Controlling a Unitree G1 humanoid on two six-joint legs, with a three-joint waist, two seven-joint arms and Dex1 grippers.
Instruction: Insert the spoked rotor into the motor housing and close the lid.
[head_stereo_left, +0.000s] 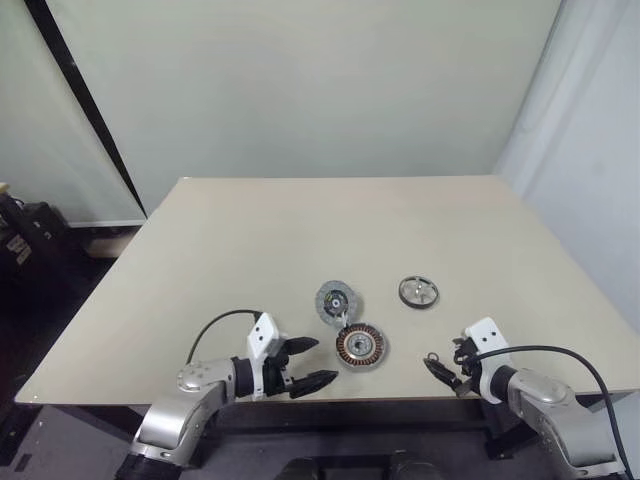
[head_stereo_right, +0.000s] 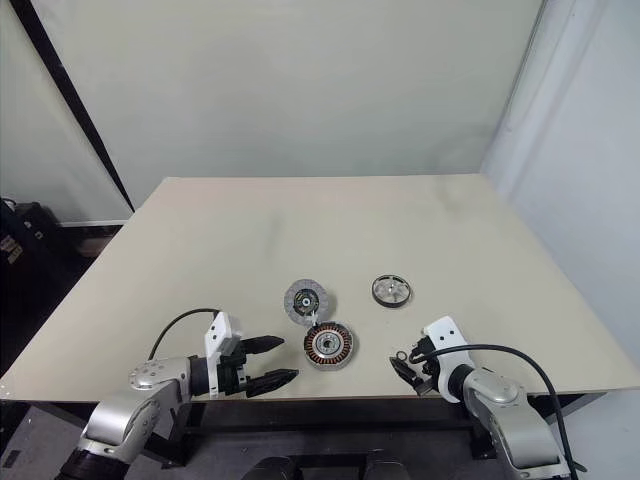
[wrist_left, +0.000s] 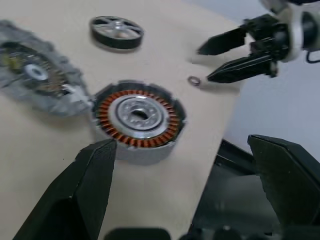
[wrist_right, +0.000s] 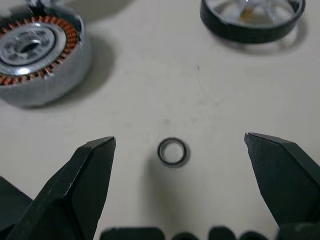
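Three motor parts lie near the front edge of the beige counter (head_stereo_left: 300, 230). Nearest that edge sits the motor housing (head_stereo_left: 360, 346), open face up, its copper-brown windings ringing a pale metal centre. The lid (head_stereo_left: 337, 301) lies flat just behind it and a little to the robot's left, joined to the housing's rim, its dark patterned face upward. The spoked rotor (head_stereo_left: 418, 292) rests by itself further to the robot's right, well apart from the other two, with nothing touching it. A small dark ring (wrist_right: 172, 151) lies on the counter between the housing and the right arm.

The left end effector (head_stereo_left: 308, 363) hangs low over the front edge just left of the housing, pointing toward it, fingers spread and empty. The right end effector (head_stereo_left: 435, 366) is at the front edge to the right, aimed inward and down at the small ring, its fingers (wrist_right: 85, 180) standing wide either side of the ring without touching it.
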